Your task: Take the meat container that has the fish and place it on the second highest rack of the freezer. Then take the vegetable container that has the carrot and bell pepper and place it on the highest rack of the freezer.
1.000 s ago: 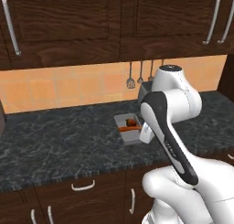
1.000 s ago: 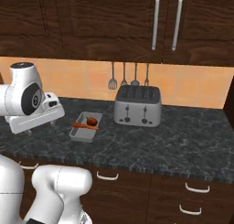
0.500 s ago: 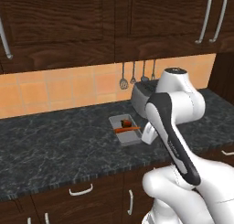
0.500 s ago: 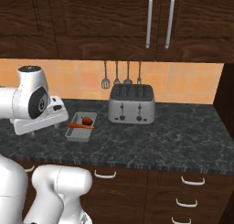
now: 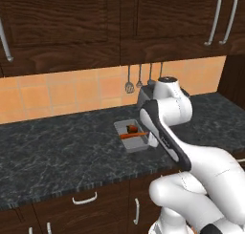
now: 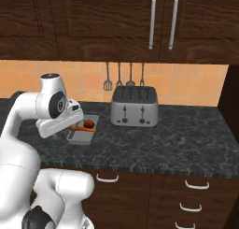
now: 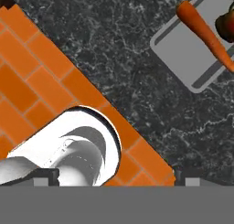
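counter (image 5: 62, 147) left of tray (image 5: 123, 128): open | toaster (image 6: 134, 106) close on tray's right

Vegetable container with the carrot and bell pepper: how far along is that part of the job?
Not yet picked up. The vegetable container sits on the black counter left of the toaster, with the carrot and bell pepper inside. The gripper hangs open above the counter beside it, holding nothing. Grasping it and placing it on the freezer's highest rack remain.
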